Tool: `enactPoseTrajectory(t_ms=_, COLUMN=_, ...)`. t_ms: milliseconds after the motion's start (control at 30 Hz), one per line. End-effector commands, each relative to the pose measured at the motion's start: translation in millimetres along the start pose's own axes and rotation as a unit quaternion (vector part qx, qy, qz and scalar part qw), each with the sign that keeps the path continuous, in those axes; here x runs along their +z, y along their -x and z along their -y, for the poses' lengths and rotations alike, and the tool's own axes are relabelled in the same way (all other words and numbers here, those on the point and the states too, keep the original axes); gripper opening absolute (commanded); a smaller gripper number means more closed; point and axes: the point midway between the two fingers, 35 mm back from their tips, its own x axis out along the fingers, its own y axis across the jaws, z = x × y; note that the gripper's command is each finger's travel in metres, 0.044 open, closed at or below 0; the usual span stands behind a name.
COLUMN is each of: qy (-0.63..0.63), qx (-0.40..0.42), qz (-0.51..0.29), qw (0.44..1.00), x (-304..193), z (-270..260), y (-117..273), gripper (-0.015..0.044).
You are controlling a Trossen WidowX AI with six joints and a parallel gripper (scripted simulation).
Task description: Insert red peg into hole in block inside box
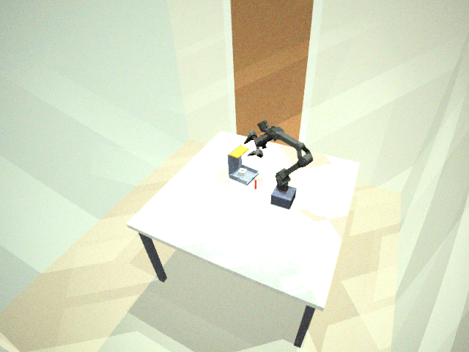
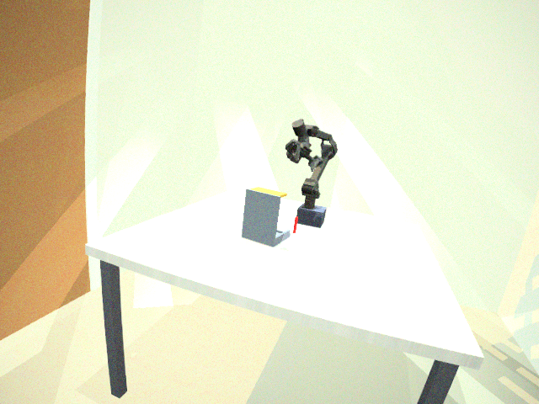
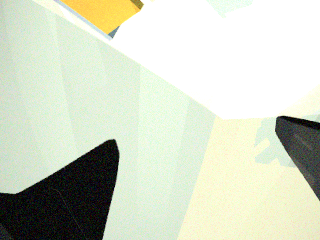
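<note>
The red peg [image 1: 255, 184] [image 2: 296, 225] stands upright on the table, between the box and the arm's base. The box [image 1: 233, 164] [image 2: 261, 217] has a grey back wall and low rims. A pale block [image 1: 242, 172] with a dark hole in its top sits on its floor, below the yellow roof [image 1: 238, 152] [image 2: 267, 191]; the exterior view does not show the block. An orange-yellow piece of the roof [image 3: 102, 17] shows at the top of the wrist view. My gripper [image 1: 247, 149] [image 2: 301, 160] [image 3: 198, 135] is wide open and empty, high above the table, away from the peg and tilted.
The arm's base [image 1: 283, 197] [image 2: 311, 216] stands on the white table [image 1: 212, 219] [image 2: 348, 278], on the box's open side beyond the peg. The box's back wall faces the exterior view. The table's edge crosses the wrist view.
</note>
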Motion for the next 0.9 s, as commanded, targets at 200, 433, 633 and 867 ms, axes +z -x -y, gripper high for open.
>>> enactPoseTrajectory(t_ms=200, qy=-0.160, qx=0.011, qz=0.028, qw=0.987, x=15.4, z=12.4, y=12.1, gripper=0.0440)
enactPoseTrajectory(t_ms=433, qy=-0.271, qx=0.024, qz=0.043, qw=0.961, x=24.7, z=21.4, y=21.0, gripper=0.0440)
enactPoseTrajectory(t_ms=633, qy=-0.309, qx=0.029, qz=0.047, qw=0.949, x=27.8, z=24.7, y=24.0, gripper=0.0440)
enactPoseTrajectory(t_ms=867, qy=-0.308, qx=0.030, qz=0.047, qw=0.950, x=35.9, z=26.7, y=15.0, gripper=0.0440)
